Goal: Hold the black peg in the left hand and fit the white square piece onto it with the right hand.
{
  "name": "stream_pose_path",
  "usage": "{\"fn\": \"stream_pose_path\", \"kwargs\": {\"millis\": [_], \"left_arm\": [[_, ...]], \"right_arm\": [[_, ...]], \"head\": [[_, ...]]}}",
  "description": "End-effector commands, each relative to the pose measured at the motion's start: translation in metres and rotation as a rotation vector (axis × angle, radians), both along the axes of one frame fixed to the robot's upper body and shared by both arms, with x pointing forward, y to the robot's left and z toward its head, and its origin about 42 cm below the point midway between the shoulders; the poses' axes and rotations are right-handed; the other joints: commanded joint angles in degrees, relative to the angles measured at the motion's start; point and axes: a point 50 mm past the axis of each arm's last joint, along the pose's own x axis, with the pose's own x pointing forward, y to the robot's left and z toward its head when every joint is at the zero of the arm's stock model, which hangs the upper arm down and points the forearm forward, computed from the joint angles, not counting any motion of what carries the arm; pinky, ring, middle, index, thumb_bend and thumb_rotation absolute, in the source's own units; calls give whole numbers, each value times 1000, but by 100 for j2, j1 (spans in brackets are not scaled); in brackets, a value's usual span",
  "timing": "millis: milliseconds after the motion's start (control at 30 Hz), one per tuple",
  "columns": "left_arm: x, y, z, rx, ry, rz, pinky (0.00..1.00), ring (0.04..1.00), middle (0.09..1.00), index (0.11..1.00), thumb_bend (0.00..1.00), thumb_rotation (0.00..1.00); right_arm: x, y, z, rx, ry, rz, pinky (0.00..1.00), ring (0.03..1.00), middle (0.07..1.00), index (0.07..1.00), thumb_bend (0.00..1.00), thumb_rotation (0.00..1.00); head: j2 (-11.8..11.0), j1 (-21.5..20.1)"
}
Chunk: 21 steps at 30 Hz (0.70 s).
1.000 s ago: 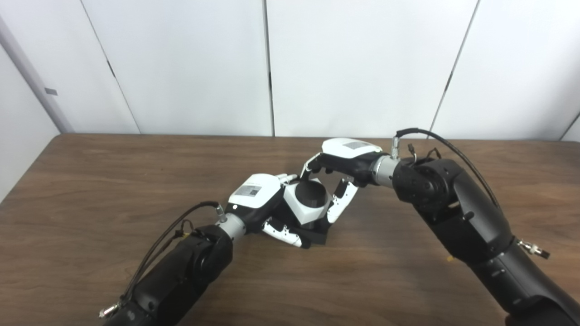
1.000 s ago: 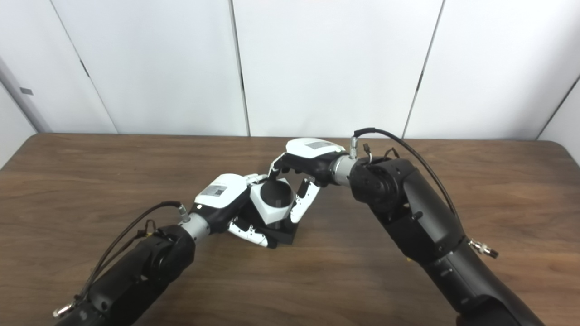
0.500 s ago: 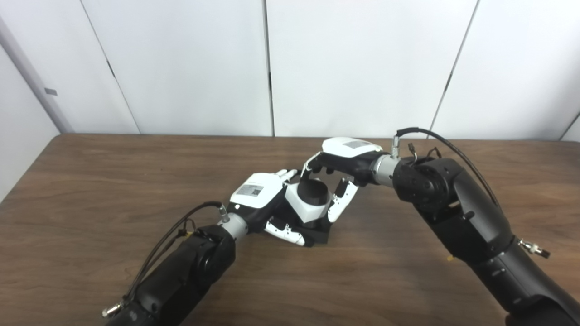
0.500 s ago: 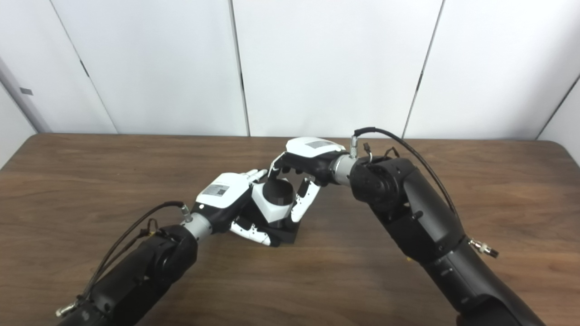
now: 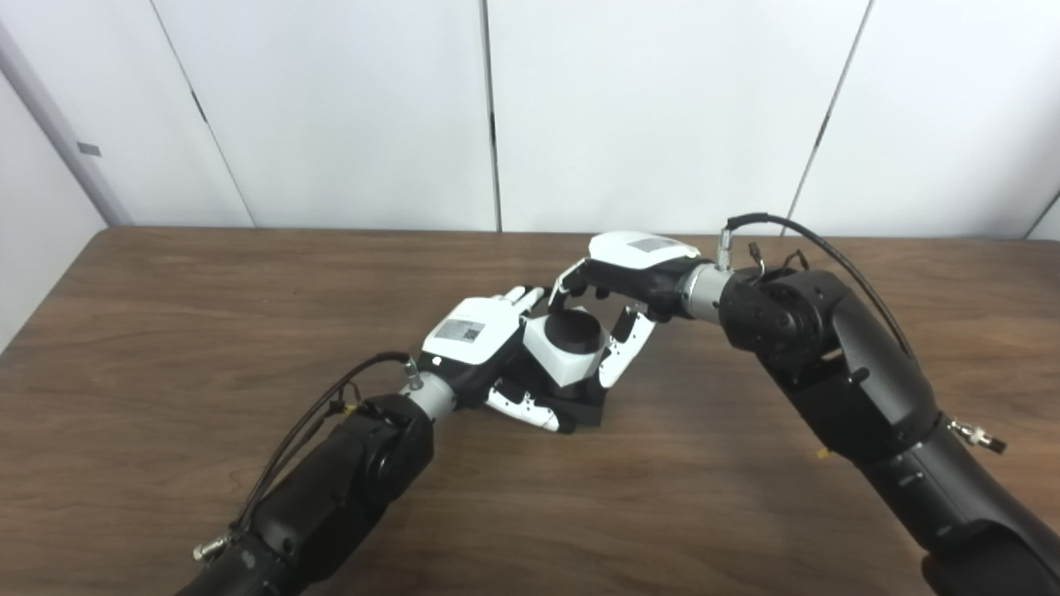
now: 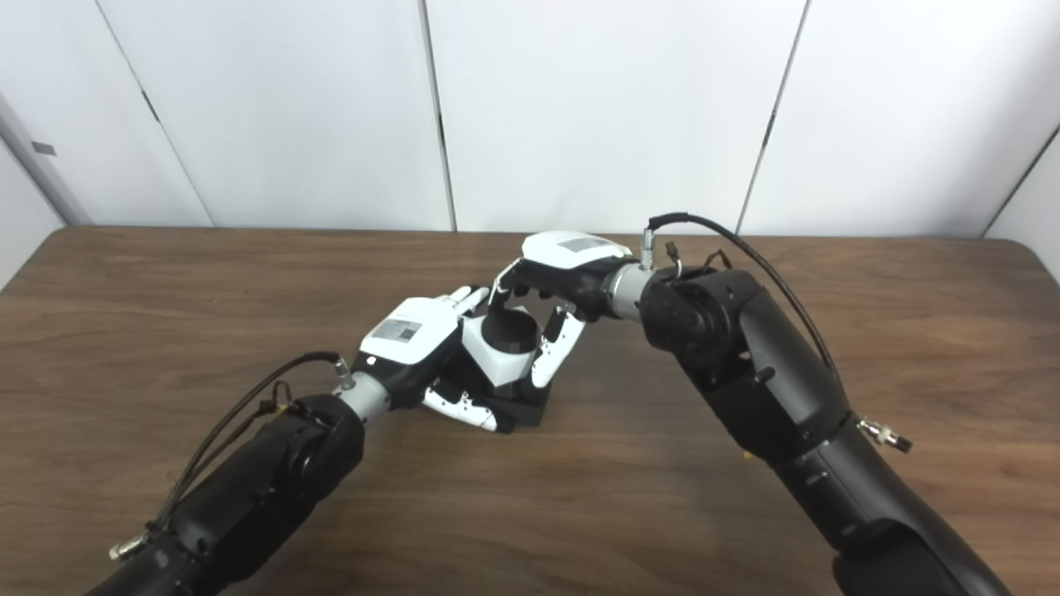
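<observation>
The white square piece (image 5: 567, 358) sits over the black peg (image 5: 571, 329), whose round top shows in its hole. The peg's black base (image 5: 586, 407) rests on the table. My left hand (image 5: 474, 338) is at the piece's left side. Its fingers (image 5: 522, 295) stretch out straight behind the piece, and its thumb (image 5: 523, 406) lies along the front of the base, not closed around it. My right hand (image 5: 633, 263) grips the white piece from the right, its fingers curled over the back top edge and its thumb (image 5: 625, 354) on the right side.
The brown wooden table (image 5: 166, 348) runs to a white panelled wall at the back. My two black forearms come in from the bottom left (image 5: 331, 488) and the bottom right (image 5: 861, 406).
The camera has tilted, so the whole scene sits higher. My left hand's fingers have straightened out from around the piece. The peg's top still shows in the hole. The right hand keeps its grip.
</observation>
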Motion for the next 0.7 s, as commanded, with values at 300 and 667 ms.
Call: {"fn": "stream_pose_path", "kwargs": {"millis": [300, 667], "left_arm": [[-32, 13, -55, 145, 229, 9, 893, 989, 996, 758, 821, 114], [-27, 12, -48, 109, 280, -5, 878, 977, 982, 699, 995, 356]], "right_arm": [[5, 3, 39, 18, -125, 29, 736, 816, 815, 671, 914, 278], [5, 3, 41, 18, -126, 31, 746, 824, 818, 673, 912, 276]], "head": [[2, 3], [50, 12]]}}
